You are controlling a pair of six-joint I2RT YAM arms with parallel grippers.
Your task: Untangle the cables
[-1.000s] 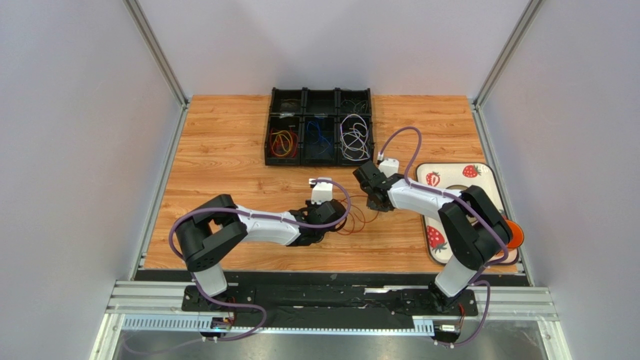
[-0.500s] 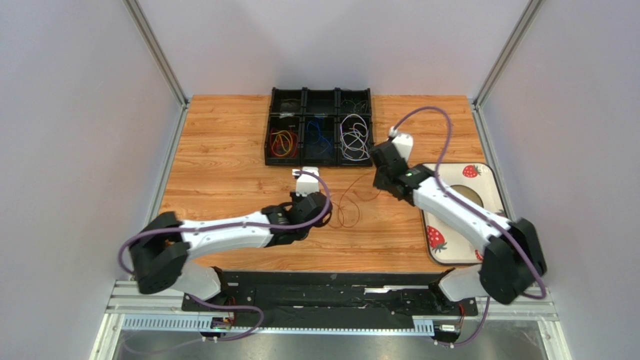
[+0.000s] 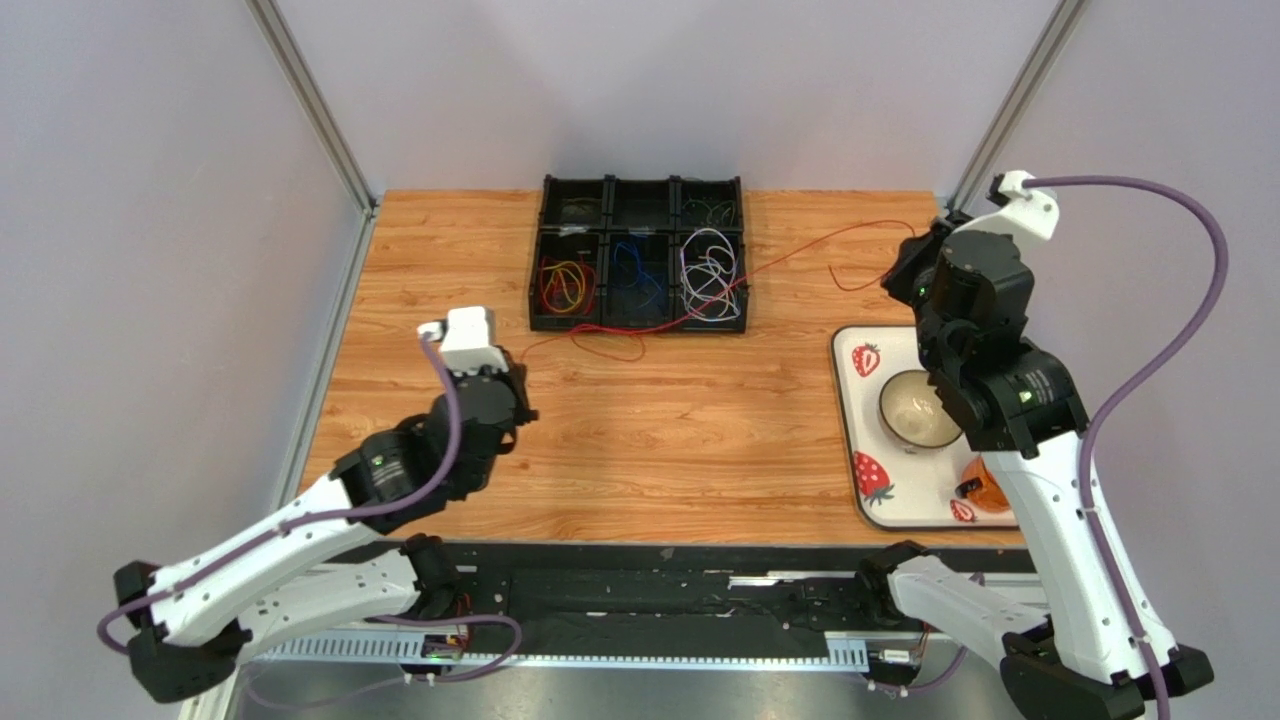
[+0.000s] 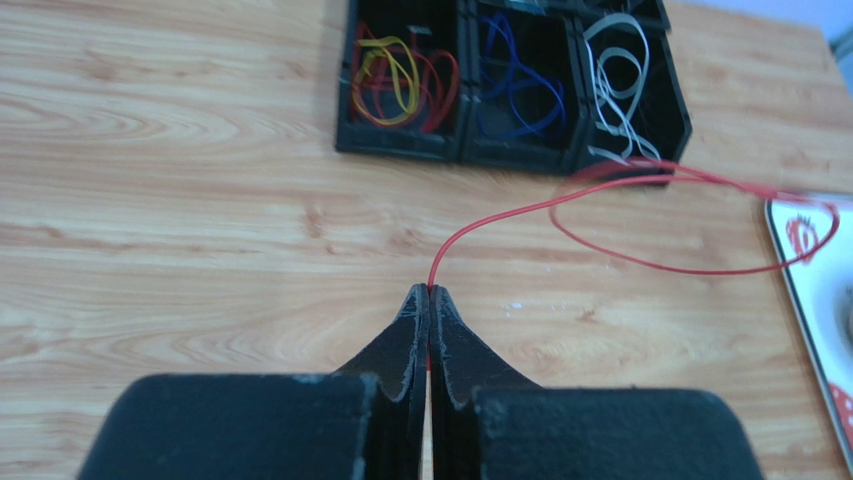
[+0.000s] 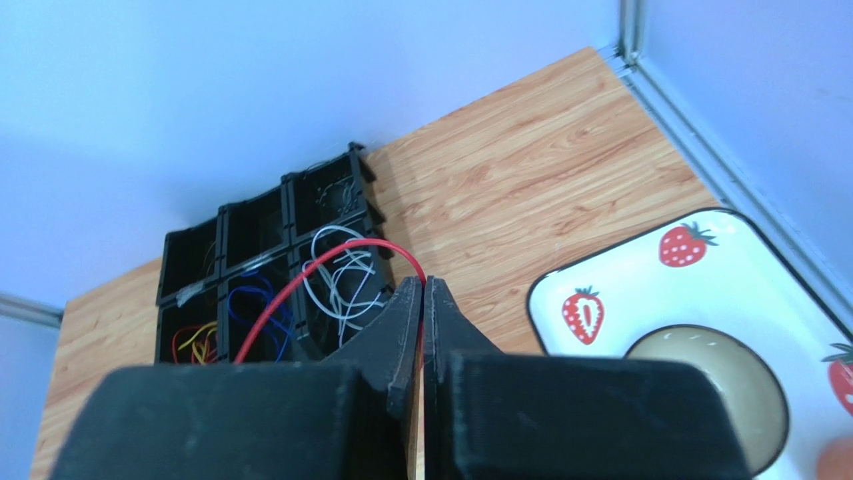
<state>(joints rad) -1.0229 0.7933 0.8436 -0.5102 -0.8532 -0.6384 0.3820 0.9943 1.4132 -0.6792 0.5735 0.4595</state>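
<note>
Red cable [image 4: 435, 270]: one very thin, bright red wire, all in one piece. It has a wide, loose loop in its middle part.
Where it is: it hangs over the counter [image 3: 436, 270]. It passes just near of the black tray [image 3: 538, 255] and crosses that tray's near right corner.
Which way it runs: its long way goes from the near left to the far right. One end is low on the left. The other end is held up at the far right, beside the far edge of the plate [image 3: 861, 405].
My left tool [image 4: 429, 295]: my two fingers are pressed tight together and pinch the left end of the red cable.
My right tool [image 5: 422, 285]: my fingers here are also squeezed together and pinch the right end of the red cable.
Other cables: the red and yellow cables [image 3: 567, 282] lie in the tray's near left box. The blue cables [image 3: 637, 278] lie in the near middle box and the white cables [image 3: 709, 275] in the near right box. The far boxes are too dark to tell.
What changed: a second ago my two tools were close together at the middle of the counter, and the red cable sat between them in small curls. Now my left tool has gone left and my right tool has gone up to the far right, so the cable is pulled out long. The bowl [image 3: 920, 408] on the plate shows now; my right arm hid it before.
</note>
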